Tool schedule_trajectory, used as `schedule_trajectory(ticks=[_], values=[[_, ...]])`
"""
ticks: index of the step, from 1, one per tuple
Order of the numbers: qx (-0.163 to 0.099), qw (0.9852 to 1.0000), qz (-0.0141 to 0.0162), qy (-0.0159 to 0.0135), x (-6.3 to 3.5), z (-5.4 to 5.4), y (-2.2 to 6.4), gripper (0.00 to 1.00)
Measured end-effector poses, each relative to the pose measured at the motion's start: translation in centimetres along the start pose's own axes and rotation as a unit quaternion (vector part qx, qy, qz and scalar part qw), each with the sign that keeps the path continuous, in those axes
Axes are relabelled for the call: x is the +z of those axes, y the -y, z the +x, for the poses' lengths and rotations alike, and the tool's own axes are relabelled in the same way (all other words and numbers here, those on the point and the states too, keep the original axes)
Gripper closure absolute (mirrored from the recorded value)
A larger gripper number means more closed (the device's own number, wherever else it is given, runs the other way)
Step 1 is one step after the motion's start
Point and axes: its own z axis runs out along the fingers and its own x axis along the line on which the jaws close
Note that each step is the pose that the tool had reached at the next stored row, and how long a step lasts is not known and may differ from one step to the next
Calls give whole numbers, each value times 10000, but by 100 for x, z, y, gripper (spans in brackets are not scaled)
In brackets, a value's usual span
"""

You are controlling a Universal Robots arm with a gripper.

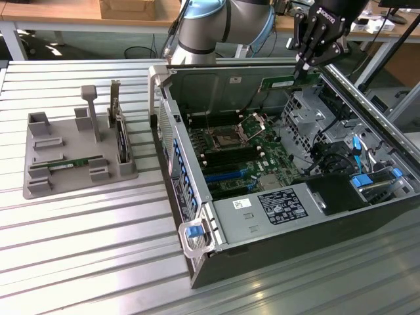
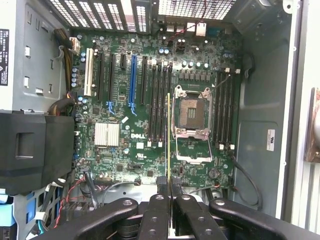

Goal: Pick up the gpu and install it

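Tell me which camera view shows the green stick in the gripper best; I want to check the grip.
The exterior view: the green stick shows its flat side with a white label, held by the gripper above the open computer case. The wrist view catches it edge-on, a thin line running out from between the shut fingers over the motherboard.

gripper [image 2: 168, 186] pinching ram stick [image 2: 168, 135] edge-on | above motherboard [image 2: 130, 100]

The arm [image 1: 216, 26] is made of fat silver-grey tube sections, with a pale blue cap seen at one joint. A black cable is run along it. The claw [image 1: 306, 64] is all black, built from chunky linked bars with round pivot screws dotted along them, and white lettering is printed on its body.
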Motion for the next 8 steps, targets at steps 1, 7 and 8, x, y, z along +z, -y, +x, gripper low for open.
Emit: schedule_trajectory(ticks=[1,7,8], values=[[0,10000,0,0,2,0,0,88],[0,10000,0,0,16,0,1,88],[0,10000,0,0,17,0,1,88]])
